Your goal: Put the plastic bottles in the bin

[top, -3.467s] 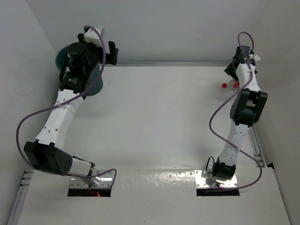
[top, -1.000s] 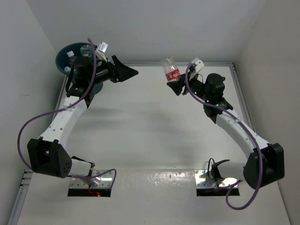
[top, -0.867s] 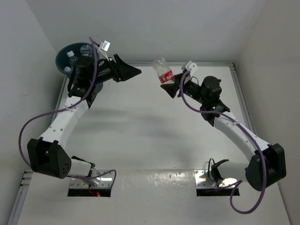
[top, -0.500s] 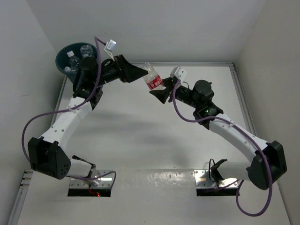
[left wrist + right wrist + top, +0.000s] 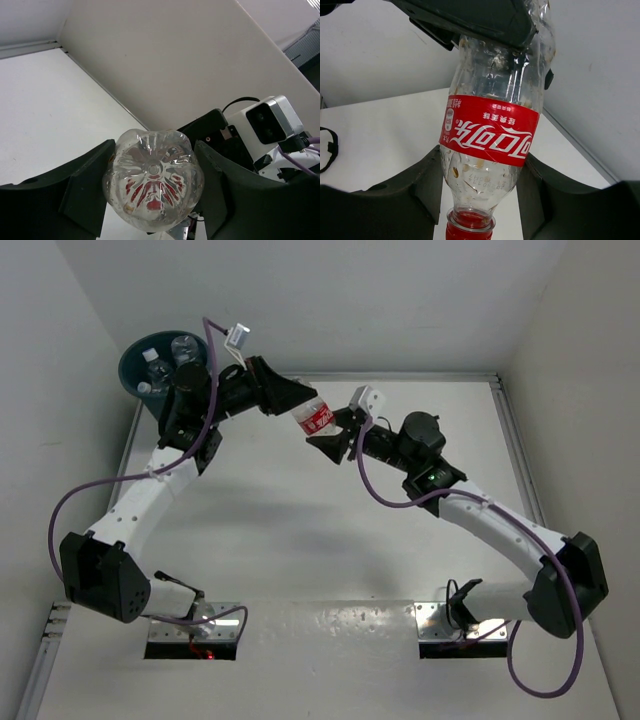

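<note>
The bin stands at the far left corner, behind the left gripper's wrist and well away from its fingertips. Clear plastic bottles already lie inside it.

The left gripper is in mid-air, and its wrist view looks straight at the ribbed base of the red-labelled bottle. One dark finger presses the base on each side, so the left gripper is clamped on that end.

The bottle hangs above the table and touches nothing but the two sets of fingers. Its long axis runs from one gripper to the other, with the base inside the left fingers and the red cap pointing back toward the right wrist.

The right gripper is closed on the lower body just above the neck, with a finger against either side below the label. Both arms therefore grip the one bottle, at opposite ends.

This looks like a hand-over, with the left arm much the nearer to the bin. The right fingers would probably need to let go first. The left arm could then draw the bottle off base-first along its axis and swing it back toward the bin. While both grippers are clenched, a pull from either arm could twist or crush the thin plastic.
</note>
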